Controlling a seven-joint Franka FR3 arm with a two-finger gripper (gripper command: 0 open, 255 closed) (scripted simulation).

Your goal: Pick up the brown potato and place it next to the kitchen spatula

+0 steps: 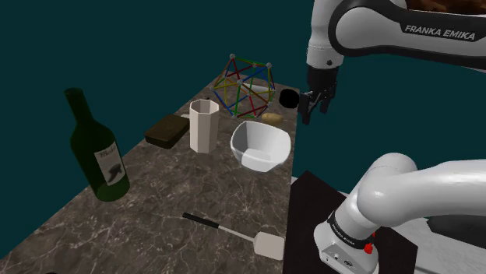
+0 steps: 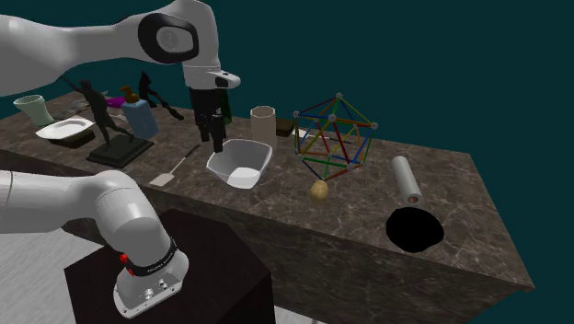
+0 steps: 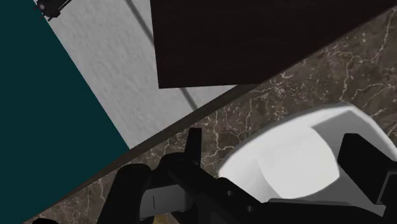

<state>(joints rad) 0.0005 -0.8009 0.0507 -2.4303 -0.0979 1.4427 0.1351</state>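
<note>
- The claw (image 1: 315, 109) hangs above the counter's (image 1: 148, 202) edge, its fingers apart and holding nothing.
- In the wrist view the white bowl (image 3: 299, 159) lies below it, with the dark stand (image 3: 254, 38) beyond the counter's edge.
- In the shoulder view the potato (image 1: 271, 118) lies on the counter just left of the claw, at the far side of the bowl and at the foot of a coloured wire frame (image 1: 245, 86).
- A black ball (image 1: 289, 98) sits just beside the potato, on its far right.
- A white cup (image 1: 204, 124) stands upright left of the bowl, and a dark brown block (image 1: 167, 130) lies left of the cup.
- The spatula (image 1: 234, 231) lies flat at the near end of the counter, close to the stand and well apart from the potato, with the bowl between them.
- A dark green bottle (image 1: 97, 148) stands at the shoulder view's left.
</note>
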